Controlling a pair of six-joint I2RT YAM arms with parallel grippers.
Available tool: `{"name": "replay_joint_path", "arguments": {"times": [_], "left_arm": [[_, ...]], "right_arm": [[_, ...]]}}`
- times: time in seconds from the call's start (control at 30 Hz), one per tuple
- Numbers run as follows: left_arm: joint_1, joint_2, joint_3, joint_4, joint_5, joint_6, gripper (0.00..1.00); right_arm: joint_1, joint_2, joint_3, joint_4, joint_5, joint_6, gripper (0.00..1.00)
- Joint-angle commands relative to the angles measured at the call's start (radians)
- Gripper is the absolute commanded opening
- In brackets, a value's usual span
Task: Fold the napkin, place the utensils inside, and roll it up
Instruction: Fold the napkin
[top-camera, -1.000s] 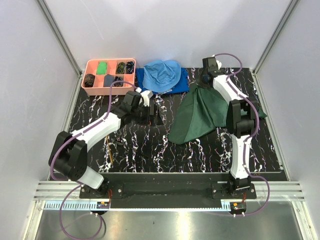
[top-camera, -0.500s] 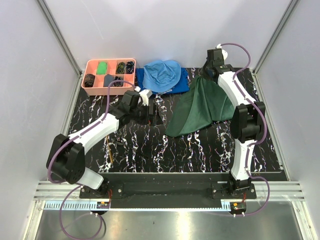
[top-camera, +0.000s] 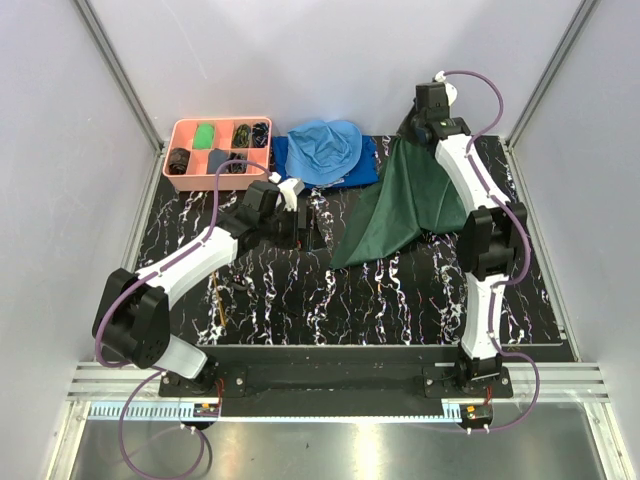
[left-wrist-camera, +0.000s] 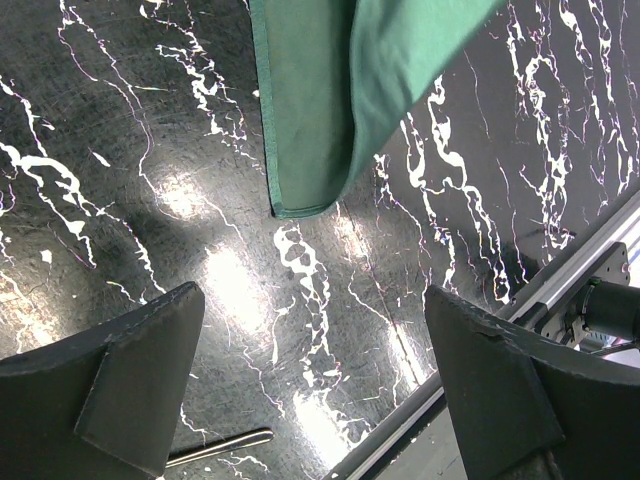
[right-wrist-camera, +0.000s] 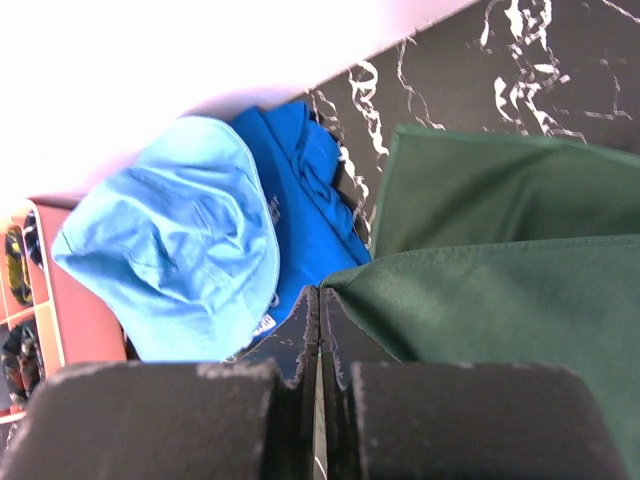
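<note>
Aloft at 1 o'clock, the right gripper (right-wrist-camera: 318, 298) pinches a corner of the dark green napkin (top-camera: 400, 205); the left gripper (top-camera: 306, 229) hangs wide open at 9 o'clock of it.

The right end effector (right-wrist-camera: 318, 305) has its two dark fingers pressed flat together. A corner of the dark green napkin (right-wrist-camera: 500, 300) meets their tips and appears to be pinched there, though the contact itself is hard to see. The cloth spreads away to the right in two layers. Left of the tips lies a light blue cloth (right-wrist-camera: 170, 240) over a royal-blue cloth (right-wrist-camera: 305, 195), with a pink tray (right-wrist-camera: 85, 325) farther left. Beyond is the black marbled desk (right-wrist-camera: 560, 60).
</note>
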Motion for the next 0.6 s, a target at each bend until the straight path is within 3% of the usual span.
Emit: {"name": "replay_joint_path", "arguments": {"times": [0.0,0.3,0.57], "left_arm": [[-0.003,-0.019,-0.009,0.041,0.013,-0.002,0.94],[-0.003,-0.002,-0.005,0.039,0.006,0.003,0.94],[-0.005,0.030,-0.014,0.053,0.000,-0.006,0.94]], "right_arm": [[0.004,0.091,0.143,-0.036,0.026,-0.019,0.00],[-0.001,0.302,0.406,-0.134,0.055,-0.033,0.00],[-0.025,0.431,0.525,-0.140,0.046,-0.028,0.00]]}}
